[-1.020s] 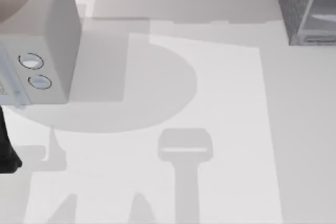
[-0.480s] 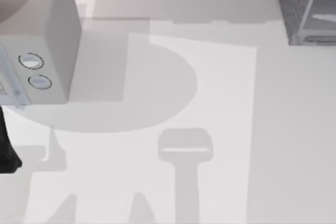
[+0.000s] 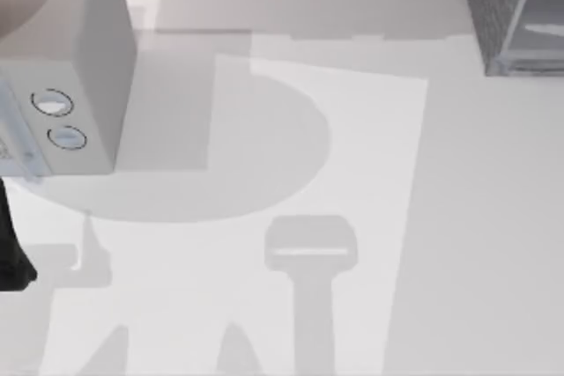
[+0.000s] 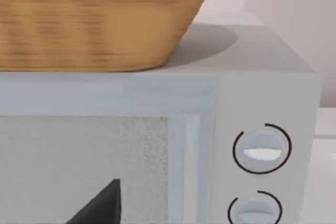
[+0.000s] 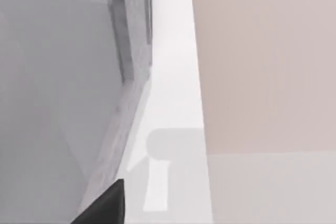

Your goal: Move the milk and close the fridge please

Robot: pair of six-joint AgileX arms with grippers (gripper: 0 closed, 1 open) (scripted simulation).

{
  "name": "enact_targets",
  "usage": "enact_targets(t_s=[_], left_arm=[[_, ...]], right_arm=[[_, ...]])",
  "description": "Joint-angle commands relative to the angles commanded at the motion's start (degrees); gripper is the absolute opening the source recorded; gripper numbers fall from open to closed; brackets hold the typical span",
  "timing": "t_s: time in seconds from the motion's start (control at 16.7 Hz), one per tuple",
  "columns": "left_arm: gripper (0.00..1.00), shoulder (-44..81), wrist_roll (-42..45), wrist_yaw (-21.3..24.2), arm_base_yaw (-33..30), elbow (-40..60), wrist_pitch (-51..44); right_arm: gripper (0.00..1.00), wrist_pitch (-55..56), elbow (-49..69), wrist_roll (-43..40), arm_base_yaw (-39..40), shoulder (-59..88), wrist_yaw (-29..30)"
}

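Now — left gripper (image 4: 100,205) facing microwave (image 4: 220,129) | jaws' opening: cannot tell | fridge (image 3: 515,11) far right

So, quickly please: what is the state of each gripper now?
Left gripper: by the microwave front, cannot tell.
Right gripper: beside the fridge, cannot tell.

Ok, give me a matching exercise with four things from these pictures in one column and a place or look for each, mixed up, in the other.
Things:
1. fridge
2. microwave
3. basket
4. dials

Descriptions:
A. woven, tan, resting on top of the light grey box
B. dark grey and speckled, at the table's far right corner
C. two round knobs, one above the other, on the front panel
D. light grey box at the table's left side

Pairs: 1-B, 2-D, 3-A, 4-C
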Motion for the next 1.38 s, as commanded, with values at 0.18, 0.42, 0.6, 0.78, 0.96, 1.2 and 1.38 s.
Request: enact_targets(t_s=[0.18,0.42,0.6,0.78,0.96,1.2,1.38], left_arm=[[1.00,0.0,0.0,0.0,0.0,0.0,0.0],[1.00,0.0,0.0,0.0,0.0,0.0,0.0],[1.00,0.0,0.0,0.0,0.0,0.0,0.0],[1.00,0.0,0.0,0.0,0.0,0.0,0.0],[1.00,0.0,0.0,0.0,0.0,0.0,0.0],[1.00,0.0,0.0,0.0,0.0,0.0,0.0],[1.00,0.0,0.0,0.0,0.0,0.0,0.0]], right_arm=[[1.00,2.8,-3.3,6.5,7.6,-1.2,7.4],[1.00,6.4,-7.2,14.2,25.2,-3.5,17.7],[1.00,10.4,-9.2,22.7,38.1,-6.1,27.5],[1.00,14.4,-12.4,29.4,46.2,-9.0,35.0],[1.00,16.4,-14.8,31.8,49.3,-10.8,37.9],[1.00,16.2,-15.0,31.6,48.5,-10.5,38.2],[1.00,15.9,-12.8,31.5,48.6,-8.7,38.2]])
